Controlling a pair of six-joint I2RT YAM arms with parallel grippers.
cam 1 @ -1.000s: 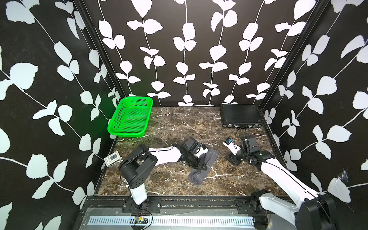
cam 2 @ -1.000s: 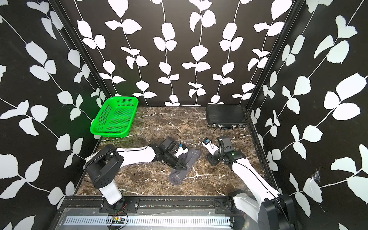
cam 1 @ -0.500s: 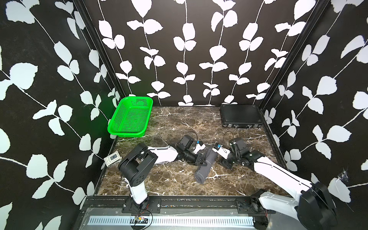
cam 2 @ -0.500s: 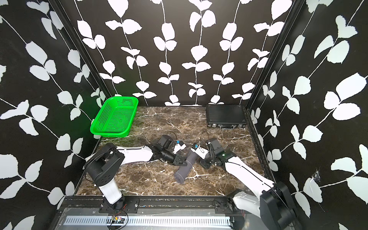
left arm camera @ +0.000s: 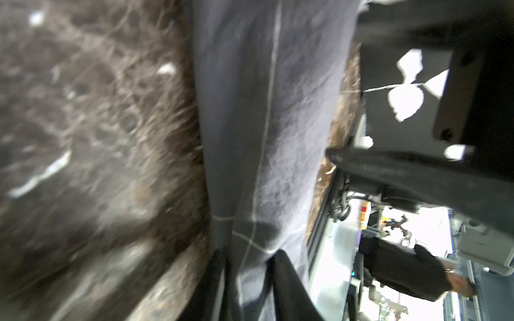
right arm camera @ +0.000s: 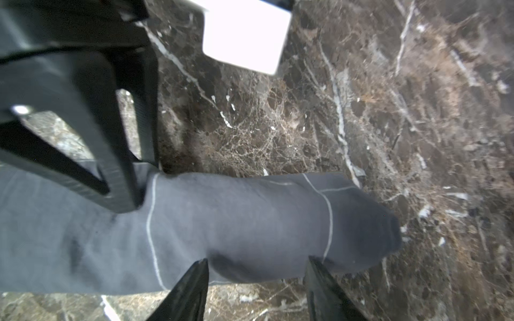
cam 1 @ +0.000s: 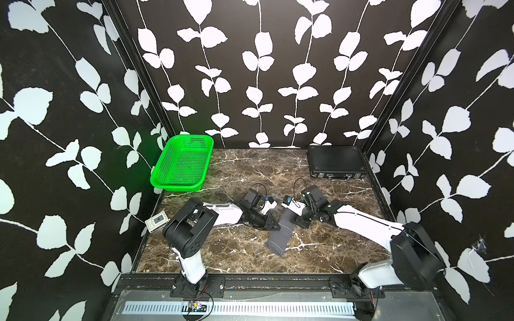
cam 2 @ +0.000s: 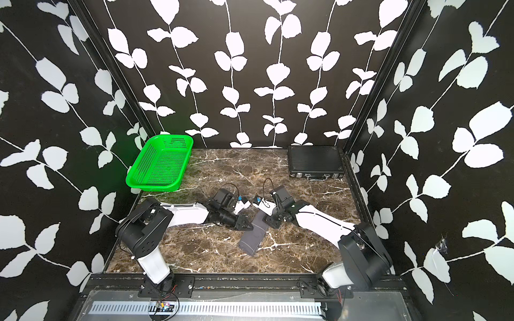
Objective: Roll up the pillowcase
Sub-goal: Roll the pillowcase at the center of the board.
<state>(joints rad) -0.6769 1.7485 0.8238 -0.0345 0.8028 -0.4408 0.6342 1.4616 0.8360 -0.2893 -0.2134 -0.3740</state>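
The pillowcase (cam 1: 280, 235) lies on the marble table as a tight dark grey roll with thin white lines, seen in both top views (cam 2: 252, 238). My left gripper (cam 1: 274, 224) reaches it from the left near its far end. In the left wrist view the left gripper (left arm camera: 250, 278) has its fingers a little apart, with a fold of the pillowcase (left arm camera: 267, 111) between them. My right gripper (cam 1: 294, 219) comes from the right. It (right arm camera: 257, 268) is open, tips against the side of the roll (right arm camera: 250, 222), holding nothing.
A green mesh basket (cam 1: 182, 166) stands at the back left. A rigid black case (cam 1: 335, 162) lies at the back right. A small white device with a screen (cam 1: 157, 221) sits by the left wall. Both arms lie low over the table's middle.
The pillowcase has gone from a loose, wider bundle to a narrow roll. My right gripper has moved left up to it. The left gripper's jaws have parted.
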